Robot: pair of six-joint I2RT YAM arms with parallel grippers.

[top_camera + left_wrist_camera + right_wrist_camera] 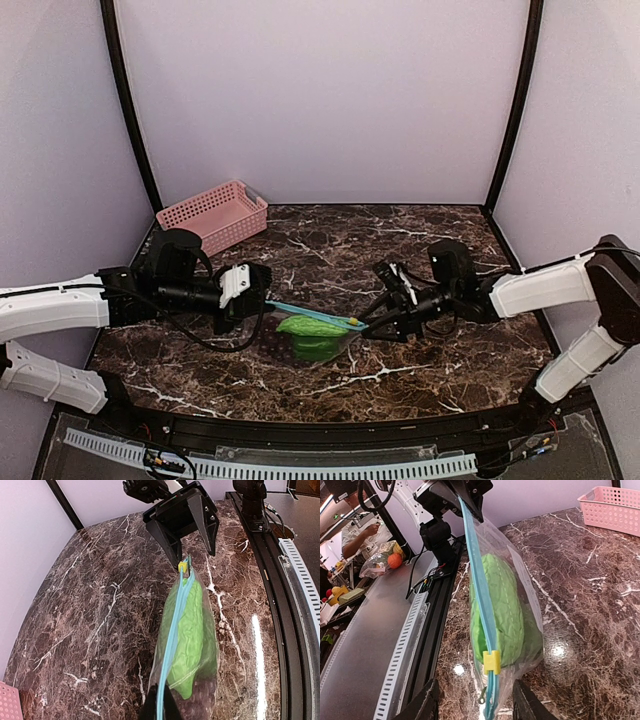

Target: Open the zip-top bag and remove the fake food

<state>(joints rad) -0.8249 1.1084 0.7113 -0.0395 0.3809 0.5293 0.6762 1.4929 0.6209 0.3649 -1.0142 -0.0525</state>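
Observation:
The zip-top bag (318, 338) hangs above the table with its teal zip strip (300, 311) on top. My left gripper (262, 298) is shut on the strip's left end, and its fingers pinch the strip at the bottom of the left wrist view (161, 707). The green piece (192, 630) is inside the bag. My right gripper (368, 322) is open. Its fingers (422, 705) stand either side of the strip's other end, just short of the yellow slider (491, 661), and do not touch it.
A pink slotted basket (212, 215) stands at the back left by the wall. The black rail (300, 435) runs along the table's near edge, below the bag. Beyond the rail, the right wrist view shows a side bench with an orange object (395, 560).

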